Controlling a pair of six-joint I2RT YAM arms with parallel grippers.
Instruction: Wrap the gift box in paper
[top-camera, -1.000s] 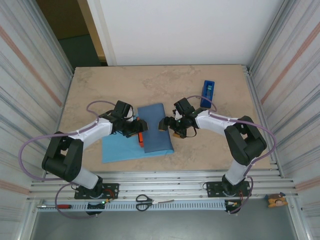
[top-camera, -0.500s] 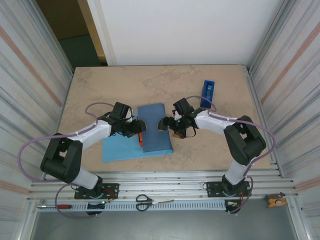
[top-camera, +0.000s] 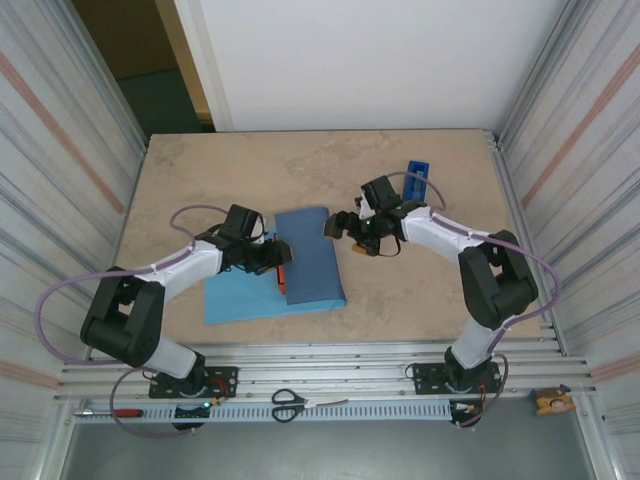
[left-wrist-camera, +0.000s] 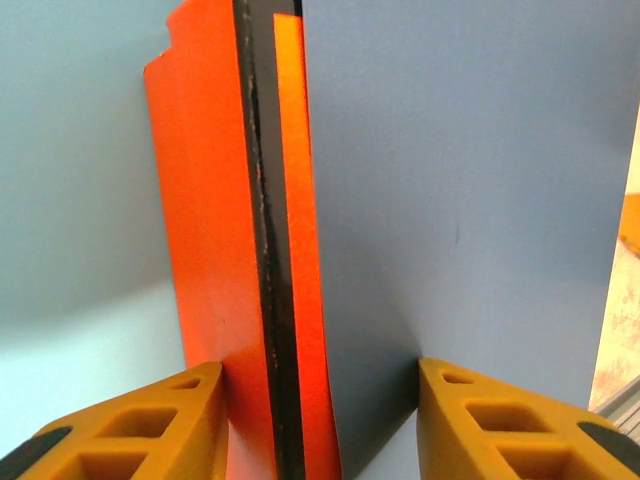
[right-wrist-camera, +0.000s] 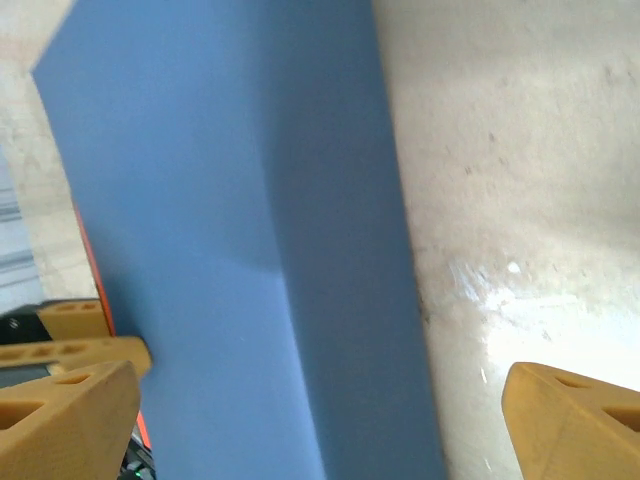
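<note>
The orange gift box (top-camera: 283, 277) lies on the light blue paper (top-camera: 238, 296), with a darker blue flap (top-camera: 311, 256) folded over its top. My left gripper (top-camera: 277, 261) comes in from the left. It is closing on the box's left edge. In the left wrist view the gripper (left-wrist-camera: 320, 420) has one finger against the orange gift box (left-wrist-camera: 205, 230) and the other on the paper (left-wrist-camera: 470, 170) flap. My right gripper (top-camera: 345, 238) hangs open at the flap's right edge. In its wrist view it (right-wrist-camera: 320, 430) spans the paper (right-wrist-camera: 230, 230) and bare table.
A small blue tape dispenser (top-camera: 417, 180) stands behind the right arm, on the tan table (top-camera: 250, 175). Scissors (top-camera: 289, 403) and a red-handled screwdriver (top-camera: 113, 411) lie on the metal rail by the arm bases. Metal walls close both sides.
My left jaws have narrowed onto the box's edge. My right gripper has drawn back and up, away from the flap, still open.
</note>
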